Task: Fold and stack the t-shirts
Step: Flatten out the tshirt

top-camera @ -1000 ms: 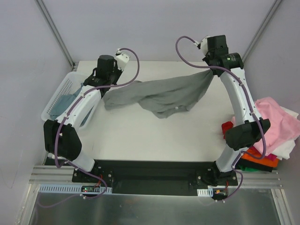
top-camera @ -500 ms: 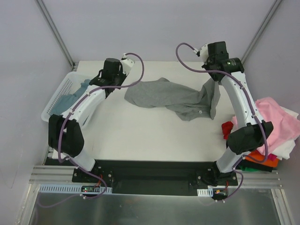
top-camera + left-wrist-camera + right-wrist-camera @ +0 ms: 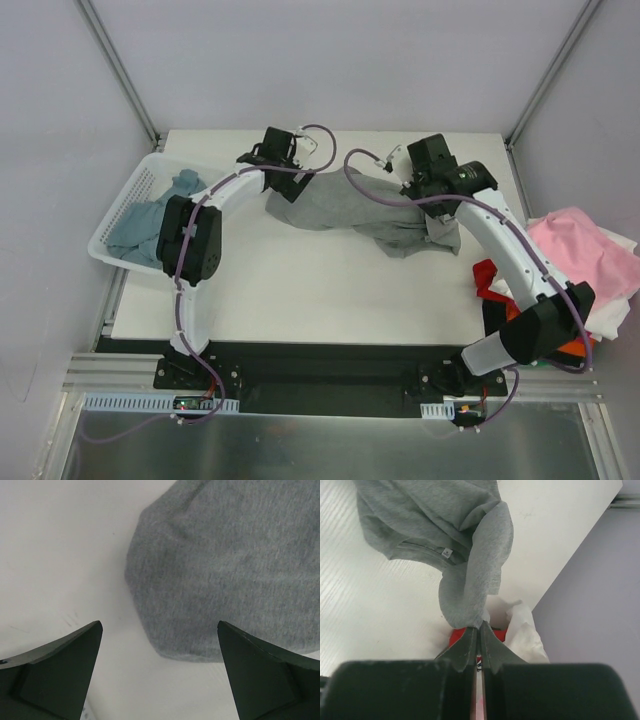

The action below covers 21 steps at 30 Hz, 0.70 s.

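A light grey t-shirt (image 3: 345, 205) lies crumpled on the far middle of the white table (image 3: 300, 290). My left gripper (image 3: 292, 188) hovers over the shirt's left end, open and holding nothing. In the left wrist view the grey t-shirt (image 3: 225, 565) rests on the table between and beyond the left gripper's (image 3: 157, 630) spread fingers. My right gripper (image 3: 437, 215) is shut on the shirt's right edge. In the right wrist view the right gripper (image 3: 481, 626) pinches a fold of the grey t-shirt (image 3: 430, 520), which hangs from it to the table.
A white slatted basket (image 3: 112, 222) at the left holds a teal t-shirt (image 3: 135, 232). Off the table's right edge lies a heap of t-shirts: pink (image 3: 575, 250), white (image 3: 615, 312), red (image 3: 487, 275) and orange (image 3: 572, 350).
My left gripper has opened and let go of the grey t-shirt, which dropped from its stretched hold onto the table. Both grippers moved inward toward the shirt.
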Tool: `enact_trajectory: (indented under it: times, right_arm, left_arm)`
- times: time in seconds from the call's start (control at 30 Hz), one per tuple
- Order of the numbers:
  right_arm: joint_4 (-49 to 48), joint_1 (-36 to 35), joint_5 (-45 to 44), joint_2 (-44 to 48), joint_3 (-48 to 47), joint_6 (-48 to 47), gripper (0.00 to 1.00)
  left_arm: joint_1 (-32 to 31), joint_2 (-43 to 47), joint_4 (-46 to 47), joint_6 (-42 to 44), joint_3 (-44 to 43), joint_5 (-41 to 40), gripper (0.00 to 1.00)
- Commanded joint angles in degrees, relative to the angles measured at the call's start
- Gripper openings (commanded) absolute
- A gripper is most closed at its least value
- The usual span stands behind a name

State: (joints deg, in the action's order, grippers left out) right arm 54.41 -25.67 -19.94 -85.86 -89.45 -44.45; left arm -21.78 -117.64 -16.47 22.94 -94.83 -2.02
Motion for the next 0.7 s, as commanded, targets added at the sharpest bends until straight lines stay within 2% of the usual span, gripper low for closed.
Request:
enact_trajectory:
  times: [0.0,0.17,0.33,0.5,0.67]
  right_arm:
    - [1.0,-1.3,1.3,5.5,1.6,2.0,0.01]
    - [1.8,-2.7,1.1,7.0,2.9,2.6,0.01]
    - [2.7,-3.8,1.1,8.6,3.9,2.6,0.01]
    - [4.4,-4.0,1.1,10.1,4.2,2.1,0.01]
    - [6.5,-4.1,1.0,12.5,4.4,1.2,0.01]
  left_arm:
    - [-1.3,-2.0,-2.7,-1.5,-2.4,3.4,0.99]
    - [-4.0,-4.2,-3.1,0.0,1.1,2.3,0.99]
    - [-4.7,-3.7,-3.0,0.5,6.8,-2.5,0.99]
    - [-5.6,0.4,-3.1,1.8,16.2,-4.9,0.99]
    - [-7.0,8.6,-3.6,2.7,27.1,-6.7,0.99]
